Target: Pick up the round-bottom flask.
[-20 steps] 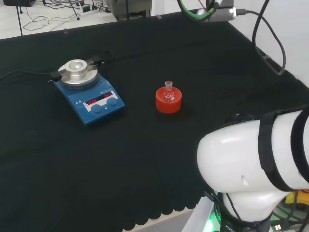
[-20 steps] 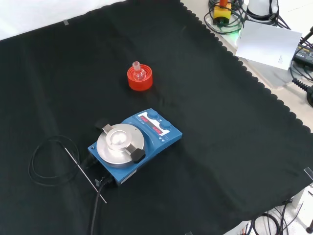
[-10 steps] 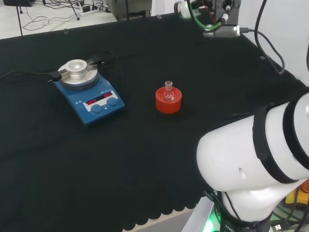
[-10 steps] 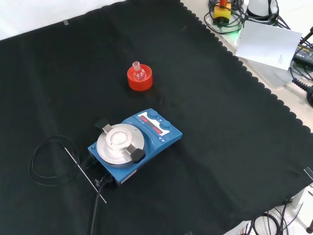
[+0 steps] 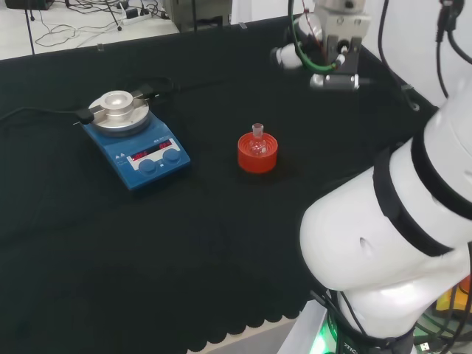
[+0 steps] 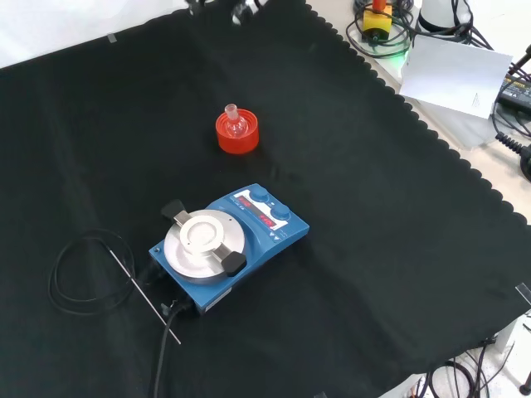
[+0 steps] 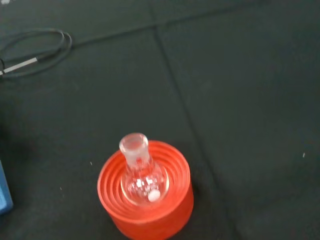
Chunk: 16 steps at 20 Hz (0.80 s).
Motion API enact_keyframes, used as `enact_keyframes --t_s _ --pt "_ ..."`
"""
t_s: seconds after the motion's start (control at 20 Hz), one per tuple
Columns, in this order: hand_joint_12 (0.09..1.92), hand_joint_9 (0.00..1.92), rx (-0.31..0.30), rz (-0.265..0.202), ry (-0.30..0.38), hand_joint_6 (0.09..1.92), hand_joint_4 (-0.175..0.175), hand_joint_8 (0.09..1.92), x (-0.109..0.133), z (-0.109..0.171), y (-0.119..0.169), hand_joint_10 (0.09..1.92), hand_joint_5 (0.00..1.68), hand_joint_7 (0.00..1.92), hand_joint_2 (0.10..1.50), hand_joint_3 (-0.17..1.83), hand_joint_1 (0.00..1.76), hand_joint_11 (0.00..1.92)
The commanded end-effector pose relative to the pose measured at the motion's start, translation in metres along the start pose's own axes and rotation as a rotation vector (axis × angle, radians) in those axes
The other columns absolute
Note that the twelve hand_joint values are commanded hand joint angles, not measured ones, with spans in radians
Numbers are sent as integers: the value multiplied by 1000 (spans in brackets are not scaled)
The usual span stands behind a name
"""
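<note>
Round-bottom flask is seen seated upright in a red ribbed stand near the middle of the black cloth, its short neck pointing up. In the wrist view the clear bulb is nested in the centre of the stand's ribbed rings, and a small white object lies inside the bulb at its bottom. Nothing is touching the flask.

In the head view a blue hotplate stirrer with a round metal top plate is placed to the left of the stand, well apart from it; a dark cable is led from it toward the view's left edge. In the front view the stirrer is found nearer the camera than the stand, and a coiled black lead with a thin metal probe is laid on the cloth to the stirrer's left. The same coil is seen far off in the wrist view.

The arm's wrist end, with green and black cables, is held above the cloth to the upper right of the flask in the head view, well apart from it. Dark parts are glimpsed at the top edge of the front view, but whether the hand's fingers are straight or curled cannot be told.
</note>
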State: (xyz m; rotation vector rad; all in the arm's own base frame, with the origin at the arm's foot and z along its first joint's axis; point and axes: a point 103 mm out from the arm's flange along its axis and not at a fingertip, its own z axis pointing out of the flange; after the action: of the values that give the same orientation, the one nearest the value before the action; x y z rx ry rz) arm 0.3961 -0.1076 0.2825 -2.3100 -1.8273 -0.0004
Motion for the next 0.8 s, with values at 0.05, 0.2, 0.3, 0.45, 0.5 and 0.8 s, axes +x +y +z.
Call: enact_keyframes --t_s 0.05,0.2,0.3,0.45,0.5,0.8 --pt "1419 382 7 3 44 147 -35 627 -10 64 27 699 531 197 1011 203 628 4" --pt "1417 421 23 -5 48 167 -35 635 -4 82 32 676 572 219 927 277 718 14" --pt "1417 435 28 -10 51 181 -35 639 1 93 34 666 584 228 843 409 751 21" --pt "1418 442 23 -19 54 206 -34 646 7 105 36 667 593 235 768 531 774 26" --pt "1419 443 26 -20 55 213 -34 647 7 109 37 668 594 236 757 550 777 26" --pt "1420 467 52 -28 61 312 -34 659 11 131 39 664 646 278 698 606 821 33"
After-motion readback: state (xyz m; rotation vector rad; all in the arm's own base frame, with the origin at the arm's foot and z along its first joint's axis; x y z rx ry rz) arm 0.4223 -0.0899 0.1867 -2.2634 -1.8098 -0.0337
